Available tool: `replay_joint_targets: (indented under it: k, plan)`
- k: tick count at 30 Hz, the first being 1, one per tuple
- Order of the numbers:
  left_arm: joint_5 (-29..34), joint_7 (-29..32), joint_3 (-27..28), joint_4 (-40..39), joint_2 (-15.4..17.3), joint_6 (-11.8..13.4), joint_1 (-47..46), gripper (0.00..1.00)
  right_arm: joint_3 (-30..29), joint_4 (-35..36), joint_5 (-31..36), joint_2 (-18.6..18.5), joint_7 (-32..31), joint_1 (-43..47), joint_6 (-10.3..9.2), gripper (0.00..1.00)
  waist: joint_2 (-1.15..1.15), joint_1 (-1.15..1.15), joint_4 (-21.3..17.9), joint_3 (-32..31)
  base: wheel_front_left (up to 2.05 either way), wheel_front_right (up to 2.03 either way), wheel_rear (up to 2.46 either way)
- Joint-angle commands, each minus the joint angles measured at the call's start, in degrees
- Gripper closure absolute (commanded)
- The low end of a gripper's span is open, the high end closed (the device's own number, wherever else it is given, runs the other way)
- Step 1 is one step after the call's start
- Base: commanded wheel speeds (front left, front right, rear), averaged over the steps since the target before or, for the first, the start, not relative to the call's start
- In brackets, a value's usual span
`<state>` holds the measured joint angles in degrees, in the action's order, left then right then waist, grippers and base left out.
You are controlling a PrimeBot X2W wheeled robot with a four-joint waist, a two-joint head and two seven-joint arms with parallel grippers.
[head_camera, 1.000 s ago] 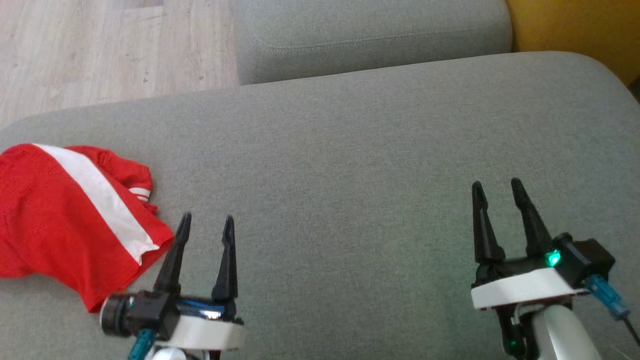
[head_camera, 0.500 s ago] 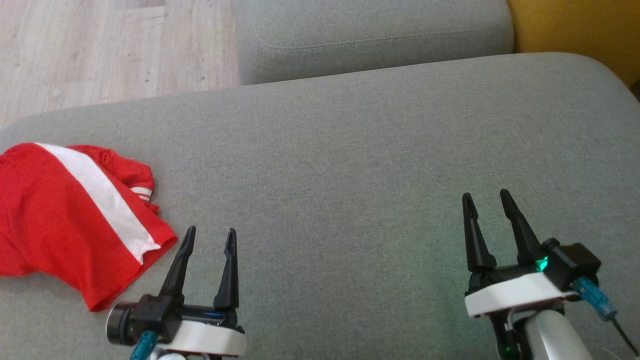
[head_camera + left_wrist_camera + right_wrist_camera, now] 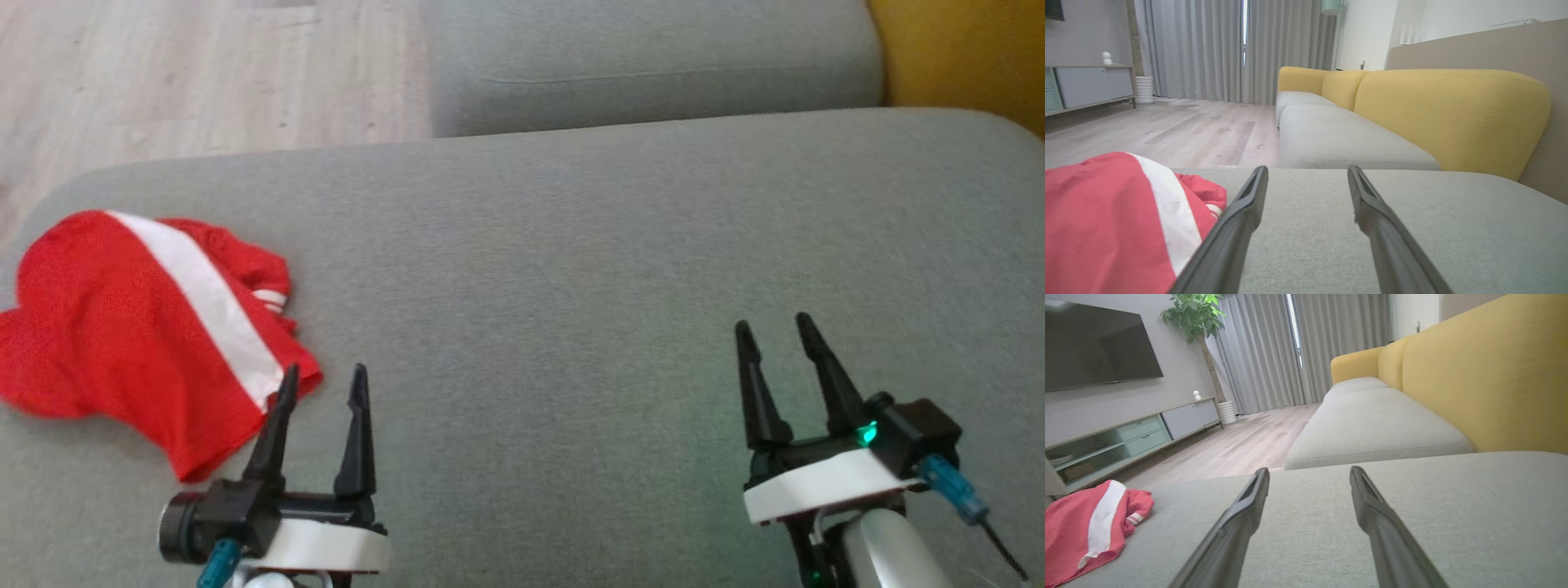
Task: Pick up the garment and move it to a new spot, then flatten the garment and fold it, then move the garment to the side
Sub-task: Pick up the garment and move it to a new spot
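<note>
garment (image 3: 106, 327): red mesh, white stripe, crumpled at left edge of grey sofa cushion (image 3: 571, 229)
left gripper (image 3: 324, 374): jaws wide, empty, just beside garment
right gripper (image 3: 773, 324): jaws wide, empty, well apart from garment

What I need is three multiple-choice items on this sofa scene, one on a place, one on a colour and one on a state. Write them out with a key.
1. Where on the grey seat cushion does the red garment lie?
A) at the robot's left
B) in the middle
C) at the robot's right

2. What colour is the garment's stripe?
A) blue
B) white
C) yellow

3. In what state is the left gripper?
A) fingers shut on the garment
B) fingers shut on nothing
C) fingers open, holding nothing

Key:
1 A, as the head view has it by the left edge.
2 B, as a white band crosses the red cloth.
3 C, as bare cushion shows between the fingers in the left wrist view.
</note>
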<state>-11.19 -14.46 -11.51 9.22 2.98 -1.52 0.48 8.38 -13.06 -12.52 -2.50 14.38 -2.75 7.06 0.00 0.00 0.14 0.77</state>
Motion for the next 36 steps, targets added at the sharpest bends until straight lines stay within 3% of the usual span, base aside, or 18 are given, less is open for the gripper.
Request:
replay_joint_targets:
  k: [1,25,36]
  plan:
    - [0.1,-0.5,2.5,-1.9,-0.1,0.3,-1.4,0.0,2.0,1.8,0.3,-0.4,0.6,-1.3,0.43,0.0,0.0,0.0,1.2,-0.3,0.0,0.0,0.0]
    - [2.1,-0.5,5.4,-2.8,-0.1,0.0,1.9,0.0,9.9,1.3,-2.8,-0.4,0.6,1.4,0.43,0.0,0.0,0.0,15.1,-3.9,0.0,0.0,0.0]
    - [2.5,-0.5,6.8,-3.5,-0.1,-0.2,2.0,0.0,10.5,1.7,-3.2,-0.4,0.6,1.7,0.43,0.0,0.0,0.0,17.0,-3.1,0.0,0.0,0.0]
